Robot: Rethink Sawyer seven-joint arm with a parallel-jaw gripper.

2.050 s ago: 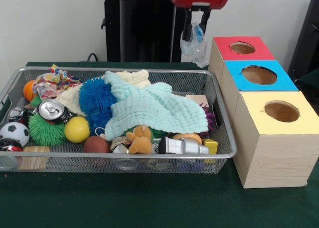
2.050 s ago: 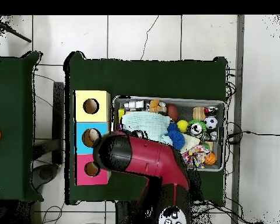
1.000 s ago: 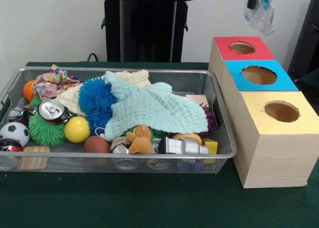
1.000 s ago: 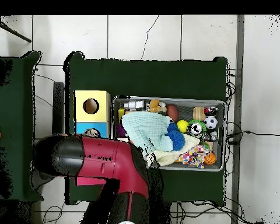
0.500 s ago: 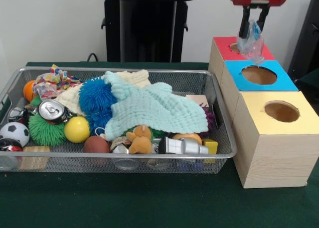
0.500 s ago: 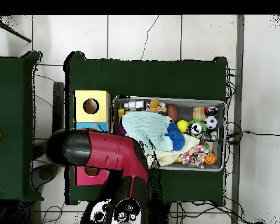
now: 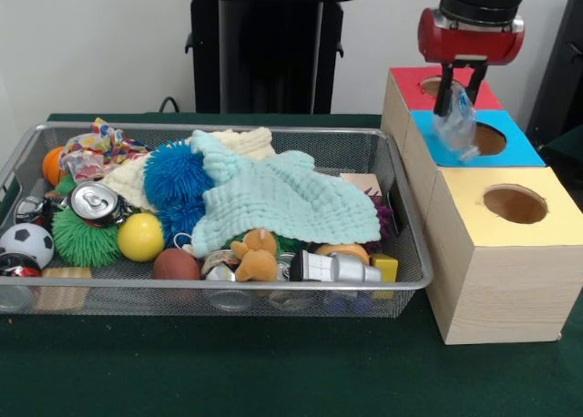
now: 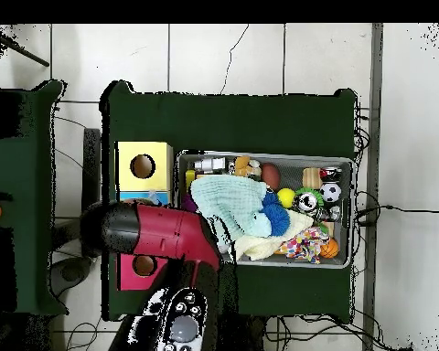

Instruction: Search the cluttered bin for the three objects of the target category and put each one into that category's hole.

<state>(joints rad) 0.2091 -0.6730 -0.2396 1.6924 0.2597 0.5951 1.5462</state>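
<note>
The gripper is clamped on a crumpled clear plastic bag, which hangs straight down from the fingertips — its long axis vertical, its lower end dangling over the near-left rim of the hole in the blue-topped box. That is the relation the release turns on: judged from the front view, the bag sits slightly toward the bin side of the blue hole's centre, with the red-topped box just behind and the yellow-topped box in front, so a small shift outward over the opening would seem wise before letting go. In the overhead view the arm covers the blue box and only a small piece of the bag can be seen. The bin lies beside the boxes, full of clutter — a mint knitted cloth, a blue fuzzy ball, a drinks can.
</note>
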